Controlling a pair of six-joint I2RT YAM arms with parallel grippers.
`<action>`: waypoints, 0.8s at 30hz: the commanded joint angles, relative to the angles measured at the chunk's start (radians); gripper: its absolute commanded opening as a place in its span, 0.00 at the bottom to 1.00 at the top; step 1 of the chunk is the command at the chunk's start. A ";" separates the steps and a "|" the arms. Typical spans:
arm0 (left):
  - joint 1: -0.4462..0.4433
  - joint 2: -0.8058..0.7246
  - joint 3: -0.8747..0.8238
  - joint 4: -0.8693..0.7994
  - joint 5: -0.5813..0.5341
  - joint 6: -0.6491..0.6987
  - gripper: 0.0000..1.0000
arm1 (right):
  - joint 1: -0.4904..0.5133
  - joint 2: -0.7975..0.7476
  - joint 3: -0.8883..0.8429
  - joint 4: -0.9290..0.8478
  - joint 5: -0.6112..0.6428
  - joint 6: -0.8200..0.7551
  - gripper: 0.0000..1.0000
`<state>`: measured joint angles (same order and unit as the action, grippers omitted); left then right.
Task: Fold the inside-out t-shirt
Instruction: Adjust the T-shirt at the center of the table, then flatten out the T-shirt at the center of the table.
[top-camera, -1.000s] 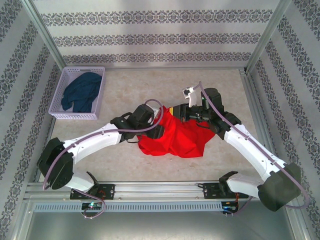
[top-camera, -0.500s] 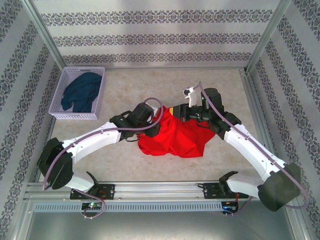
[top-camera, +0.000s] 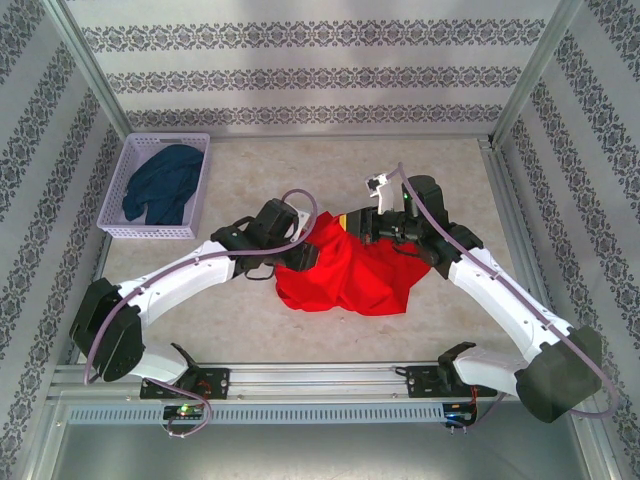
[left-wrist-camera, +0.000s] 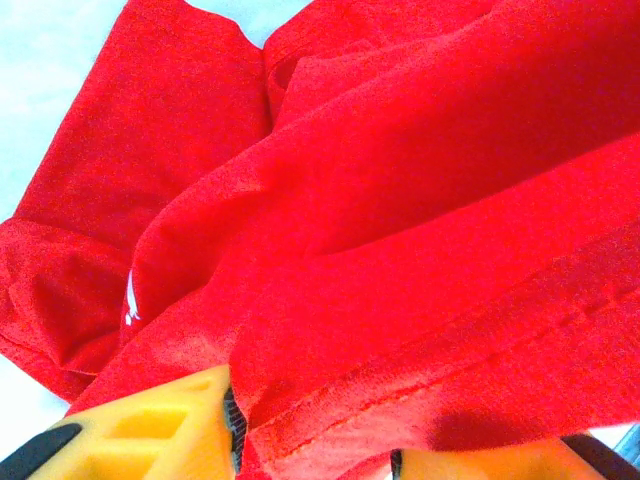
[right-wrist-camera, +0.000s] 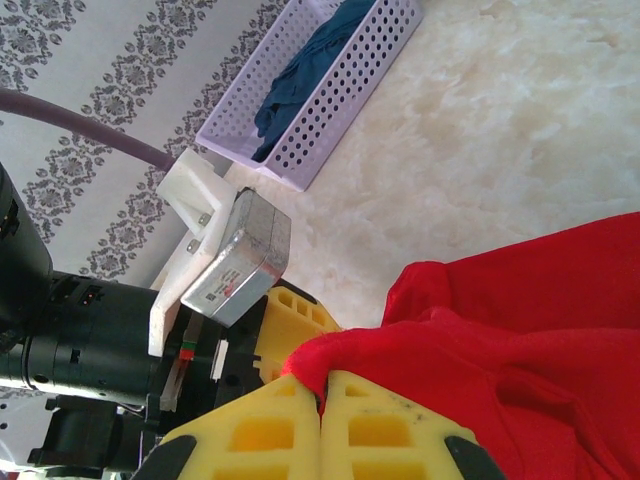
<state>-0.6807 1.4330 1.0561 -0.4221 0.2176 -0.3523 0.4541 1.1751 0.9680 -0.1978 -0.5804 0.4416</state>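
The inside-out t-shirt lies crumpled, plain red, in the middle of the table. My left gripper is at its left upper edge. In the left wrist view a thick fold with a stitched hem fills the gap of the left gripper, whose yellow fingers are closing around it. My right gripper is at the shirt's far edge. In the right wrist view the right gripper is shut on a pinch of the red cloth. The two grippers are close together.
A lilac perforated basket stands at the far left and holds a dark navy garment; both also show in the right wrist view, basket and garment. Patterned walls and metal posts surround the table.
The left gripper's jaws have narrowed around the fold of red cloth, and the left wrist has shifted slightly back and left. The right arm has stayed put.
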 joint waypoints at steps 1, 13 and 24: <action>0.016 -0.006 -0.004 -0.007 0.034 -0.014 0.35 | 0.001 -0.003 0.029 -0.002 0.013 -0.020 0.00; 0.018 0.003 0.009 -0.025 0.072 0.015 0.00 | 0.004 0.006 0.030 -0.004 0.035 -0.019 0.00; 0.223 -0.213 -0.131 -0.032 0.411 -0.111 0.00 | 0.168 0.182 0.203 -0.162 0.280 -0.106 0.25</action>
<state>-0.5262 1.2732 0.9573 -0.4282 0.5270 -0.3855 0.6067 1.2995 1.1080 -0.3126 -0.3359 0.3599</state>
